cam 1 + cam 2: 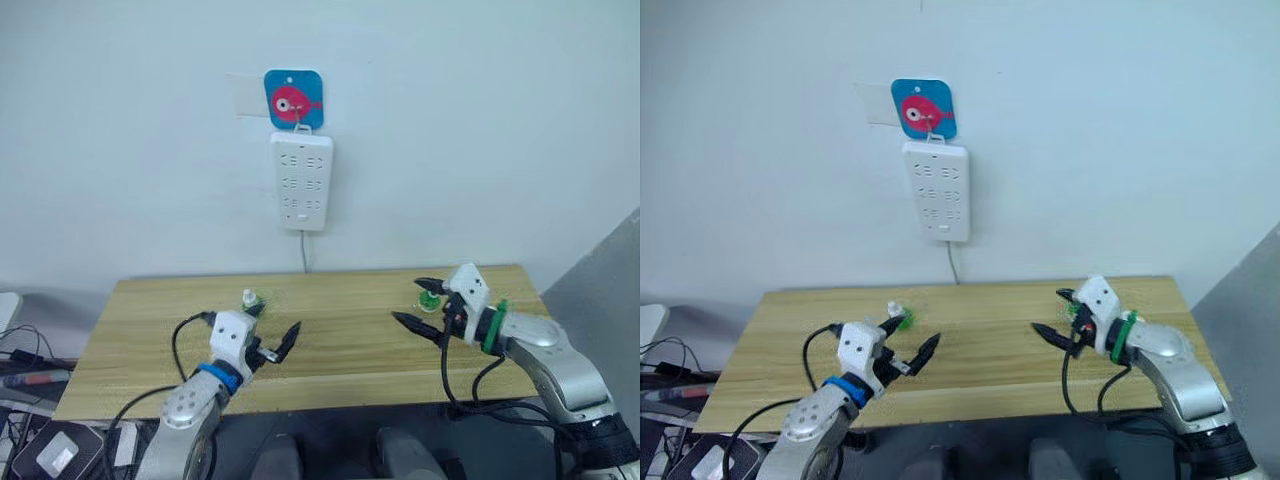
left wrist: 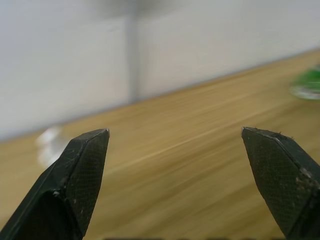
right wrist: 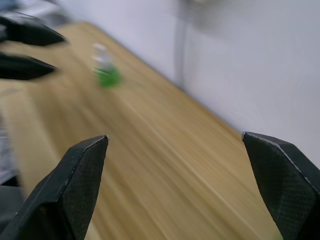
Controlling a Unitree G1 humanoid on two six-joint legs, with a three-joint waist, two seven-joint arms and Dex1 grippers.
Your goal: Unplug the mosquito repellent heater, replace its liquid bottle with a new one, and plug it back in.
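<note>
The mosquito repellent heater is out of view. The new one [image 1: 250,299], a squat green bottle with a white cap, stands on the wooden table [image 1: 340,350] just beyond my left gripper [image 1: 278,318]. That gripper is open and empty, and the right wrist view has the same capped bottle [image 3: 105,71] further along the table. A second small green bottle [image 1: 430,300], with no white cap that I can make out, stands close by my right gripper [image 1: 407,300]. This gripper is also open and holds nothing.
A long white power strip [image 1: 302,182] hangs on the wall above the table's back edge with nothing plugged into it. Its cord [image 1: 304,252] drops behind the table. A blue and pink fish hook [image 1: 294,99] holds it up. Cables and boxes [image 1: 40,440] lie left of the table.
</note>
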